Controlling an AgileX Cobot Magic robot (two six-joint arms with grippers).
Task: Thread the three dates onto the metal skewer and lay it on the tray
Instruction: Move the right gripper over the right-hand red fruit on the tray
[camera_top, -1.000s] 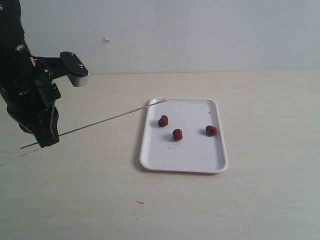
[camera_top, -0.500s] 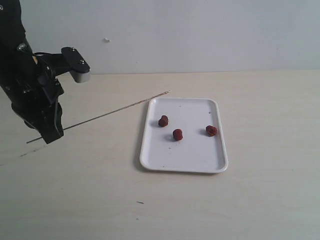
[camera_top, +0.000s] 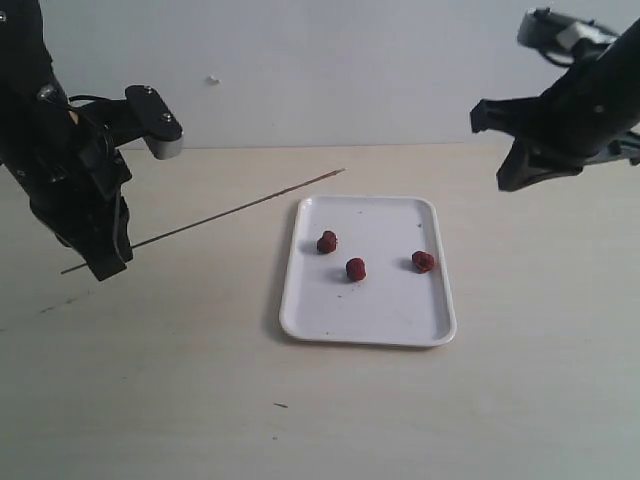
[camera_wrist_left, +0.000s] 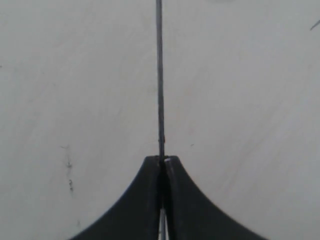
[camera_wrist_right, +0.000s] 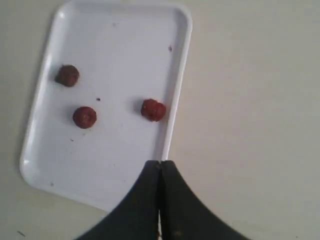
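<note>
The three dates (camera_top: 327, 242) (camera_top: 355, 269) (camera_top: 423, 261) lie apart on the white tray (camera_top: 300, 325). My left gripper (camera_top: 108, 265) is shut on the metal skewer (camera_top: 230, 210), held near one end above the table left of the tray. The rod slants up toward the tray's far left corner, its tip in the air. In the left wrist view the skewer (camera_wrist_left: 159, 75) runs straight out from the shut gripper (camera_wrist_left: 162, 159). My right gripper (camera_top: 512, 182) hangs shut and empty, high beyond the tray's right side. The right wrist view shows its tips (camera_wrist_right: 160, 162) over the tray (camera_wrist_right: 125, 45) edge, near one date (camera_wrist_right: 153, 110).
The pale wooden table (camera_top: 520, 400) stretches around the tray, with a small dark speck (camera_top: 280, 405) near the front. A plain white wall (camera_top: 350, 70) stands behind the table.
The left gripper has shifted the skewer, whose tip has moved off the tray's corner. The right arm has come into view at the upper right.
</note>
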